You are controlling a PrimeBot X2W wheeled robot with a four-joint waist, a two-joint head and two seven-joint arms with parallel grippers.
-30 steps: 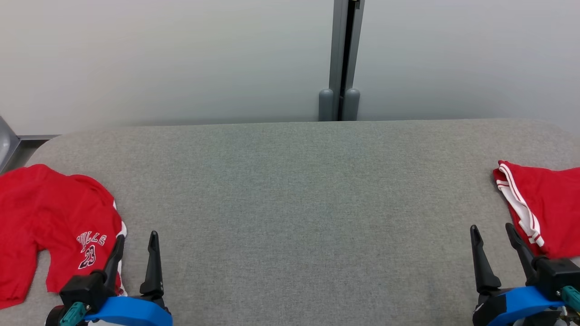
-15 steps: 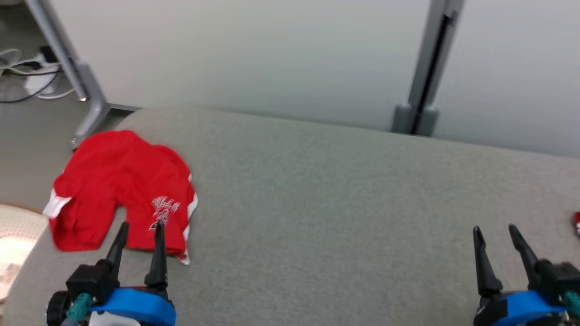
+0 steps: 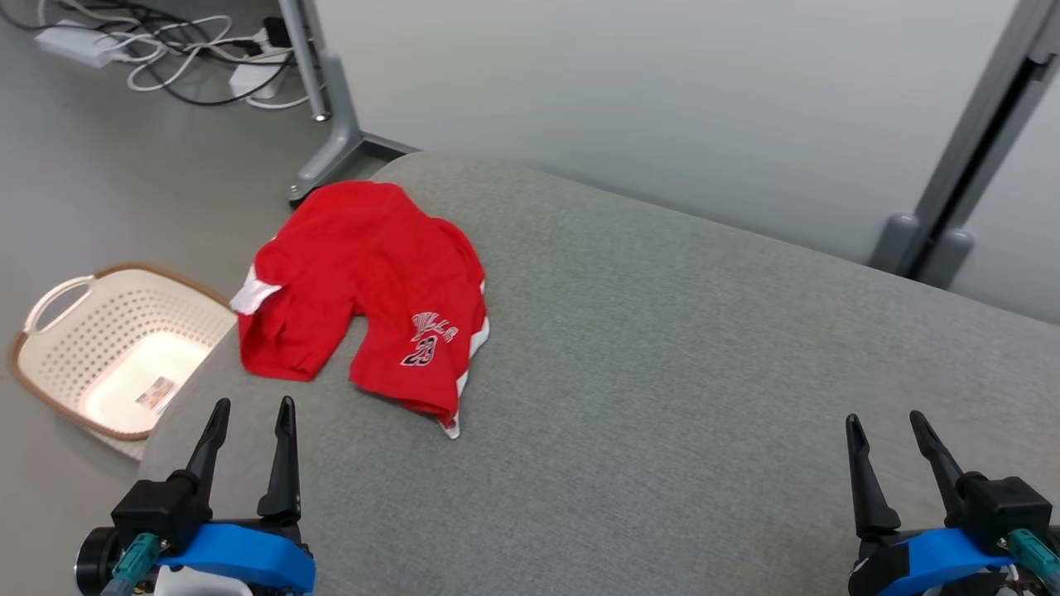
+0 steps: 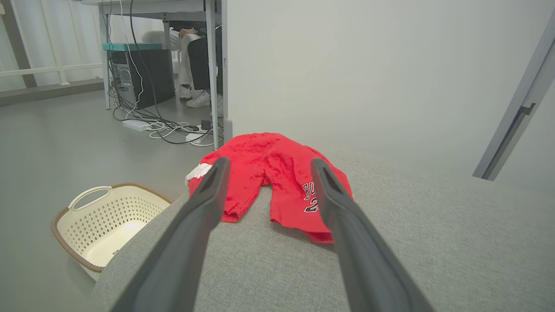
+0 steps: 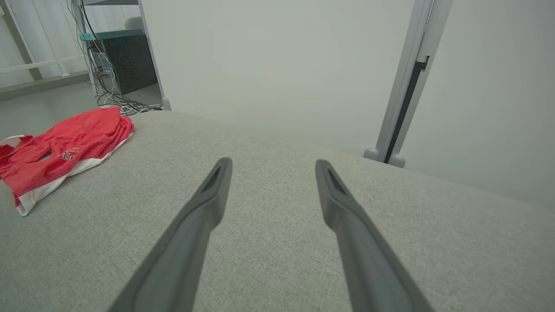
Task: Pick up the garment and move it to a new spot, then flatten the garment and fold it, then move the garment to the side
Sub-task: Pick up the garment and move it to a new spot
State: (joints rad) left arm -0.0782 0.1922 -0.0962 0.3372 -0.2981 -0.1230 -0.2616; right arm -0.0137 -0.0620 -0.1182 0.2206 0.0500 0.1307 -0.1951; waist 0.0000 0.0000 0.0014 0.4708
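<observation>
A pair of red shorts, the garment (image 3: 373, 290), lies crumpled on the grey padded table (image 3: 662, 372) near its far left end, with white side stripes and a printed number. My left gripper (image 3: 251, 410) stands open at the lower left, short of the garment's near edge and apart from it. In the left wrist view the garment (image 4: 277, 173) lies ahead between the open fingers (image 4: 204, 203). My right gripper (image 3: 884, 422) is open at the lower right over bare table. The right wrist view has the garment (image 5: 65, 151) far to the left.
A cream laundry basket (image 3: 108, 348) with a brown rim stands on the floor left of the table. Cables and a power strip (image 3: 190, 58) lie behind it by a grey partition foot. A person's legs (image 4: 195, 56) show under a desk in the left wrist view.
The camera has swung left: the red shorts now sit near the middle left, the basket and floor have come into view, and a second red garment at the right has left the picture. Both grippers stay open.
</observation>
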